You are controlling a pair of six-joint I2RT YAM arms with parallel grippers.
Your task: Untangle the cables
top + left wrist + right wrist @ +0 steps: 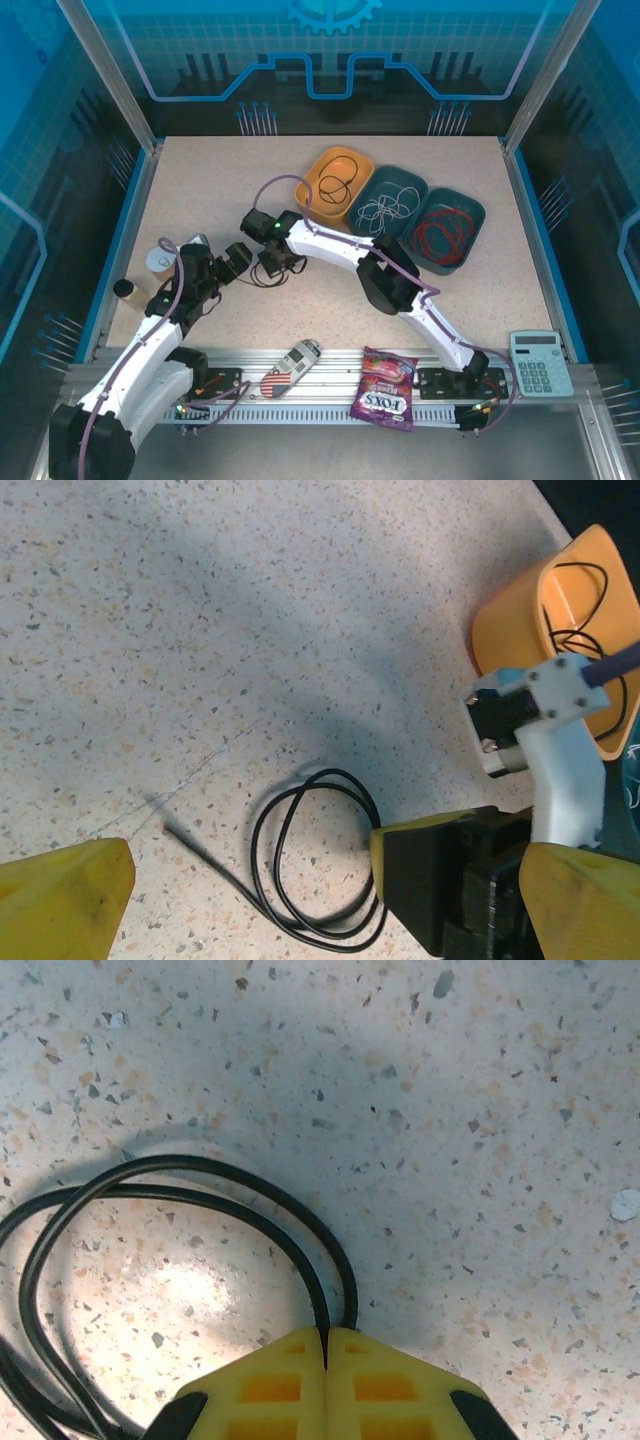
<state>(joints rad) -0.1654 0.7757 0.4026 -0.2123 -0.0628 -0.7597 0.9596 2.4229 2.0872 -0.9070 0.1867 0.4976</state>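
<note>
R gripper fingers pinched shut on black cable. One strand runs into the seam btwn the pads, and the gripped bit is hidden there. Loops lie on table to their left, cut off at frame edge. L gripper spread wide, loops btwn its tips, not touching. White cable & red cable in trays.

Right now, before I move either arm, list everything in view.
orange bin: 1, orange, far centre, holds black cable
middle bin: 1, teal, holds white cable
right bin: 1, teal, holds red cable
loose black cable: 1, black, table centre
cup: 1, pale, left
jar: 1, brown, left edge
calculator: 1, grey, near right
sweets bag: 1, purple, near edge
striped object: 1, red-white, near edge
left gripper: open, beside loose black cable
right gripper: shut on loose black cable
</note>
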